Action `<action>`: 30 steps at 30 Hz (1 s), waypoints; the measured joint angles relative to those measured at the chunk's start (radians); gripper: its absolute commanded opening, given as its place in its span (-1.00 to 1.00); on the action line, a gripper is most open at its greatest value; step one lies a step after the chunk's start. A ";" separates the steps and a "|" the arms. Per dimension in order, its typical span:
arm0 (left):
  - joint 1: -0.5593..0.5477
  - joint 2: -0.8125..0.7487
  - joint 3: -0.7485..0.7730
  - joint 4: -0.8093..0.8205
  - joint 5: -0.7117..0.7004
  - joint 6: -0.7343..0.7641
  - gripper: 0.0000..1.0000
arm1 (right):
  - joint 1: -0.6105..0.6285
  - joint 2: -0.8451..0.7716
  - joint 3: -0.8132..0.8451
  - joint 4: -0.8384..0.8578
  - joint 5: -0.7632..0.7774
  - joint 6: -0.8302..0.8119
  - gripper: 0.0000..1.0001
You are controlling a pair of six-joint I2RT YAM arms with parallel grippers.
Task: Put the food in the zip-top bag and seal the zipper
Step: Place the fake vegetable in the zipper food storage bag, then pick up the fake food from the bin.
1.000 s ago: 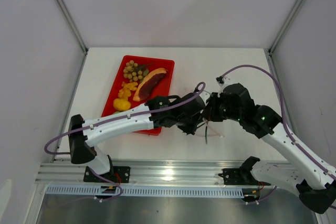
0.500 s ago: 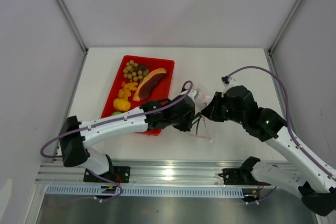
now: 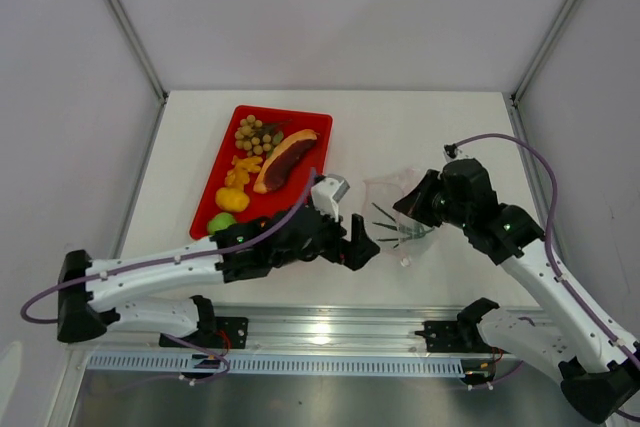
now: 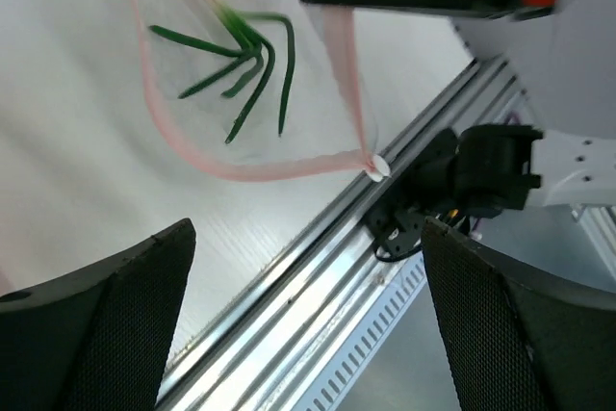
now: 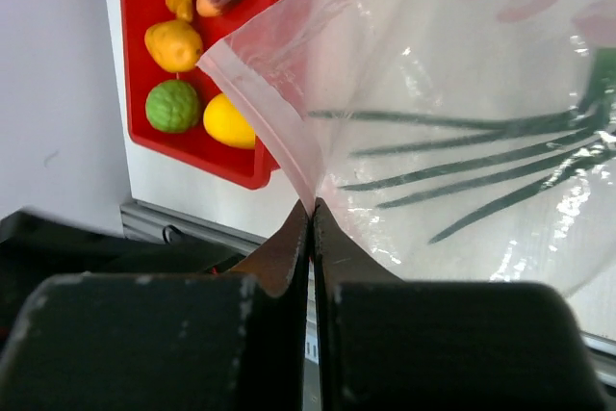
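The clear zip-top bag (image 3: pixel 398 209) hangs from my right gripper (image 3: pixel 417 203), which is shut on its edge (image 5: pixel 313 207) at the pinkish zipper (image 5: pixel 262 90). The green onion (image 3: pixel 393 228) lies inside the bag (image 5: pixel 452 55), its stalks (image 5: pixel 481 156) showing through the plastic. My left gripper (image 3: pixel 359 247) stands open and empty just left of the bag, its wide-apart fingers (image 4: pixel 106 324) facing the open zipper loop (image 4: pixel 250 168) and onion (image 4: pixel 245 55). Grape cluster (image 3: pixel 255 132), meat slice (image 3: pixel 285 159), orange bits (image 3: pixel 243 169), orange fruit (image 3: pixel 232 199) and lime (image 3: pixel 222 222) sit in the tray. The mango (image 5: pixel 229 120) lies beside the lime (image 5: pixel 173 106).
The red tray (image 3: pixel 318 119) lies at the left middle of the white table, with my left arm crossing its near corner. A metal rail (image 3: pixel 320 327) runs along the table's near edge. Grey walls close in the left, right and back sides.
My left gripper opened, leaving the green onion in the bag. My right gripper carried the bag a little to the right.
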 measured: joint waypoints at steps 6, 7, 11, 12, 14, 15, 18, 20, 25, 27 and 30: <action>0.012 -0.248 -0.060 0.007 -0.149 0.050 0.99 | -0.089 0.009 -0.006 0.013 -0.077 -0.016 -1.00; 0.036 -0.282 -0.060 -0.010 -0.170 0.052 0.99 | -0.100 0.009 -0.005 0.013 -0.085 -0.023 -1.00; 0.241 -0.319 -0.050 -0.109 -0.185 0.053 0.99 | -0.151 0.010 -0.001 0.013 -0.122 -0.064 -1.00; 0.302 -0.310 -0.042 -0.143 -0.177 0.053 0.99 | -0.162 0.011 0.000 0.013 -0.127 -0.074 -1.00; 0.401 -0.277 -0.031 -0.186 -0.160 0.054 0.99 | -0.177 0.014 0.002 0.013 -0.138 -0.097 -1.00; 0.448 -0.250 -0.026 -0.204 -0.138 0.055 0.99 | -0.183 0.019 0.006 0.012 -0.148 -0.110 -1.00; 0.551 -0.134 0.000 -0.235 -0.078 0.065 0.99 | -0.190 0.039 0.019 0.013 -0.166 -0.141 -1.00; 0.608 -0.034 0.031 -0.245 -0.028 0.071 0.98 | -0.194 0.051 0.024 0.012 -0.178 -0.159 -1.00; 0.777 0.175 0.071 -0.245 0.128 0.000 0.86 | -0.208 0.064 0.044 0.010 -0.193 -0.201 -1.00; 0.833 0.228 0.069 -0.241 0.161 -0.055 0.83 | -0.216 0.064 0.050 0.010 -0.197 -0.211 -1.00; 0.853 0.255 0.066 -0.228 0.171 -0.140 0.78 | -0.227 0.064 0.050 0.011 -0.208 -0.220 -1.00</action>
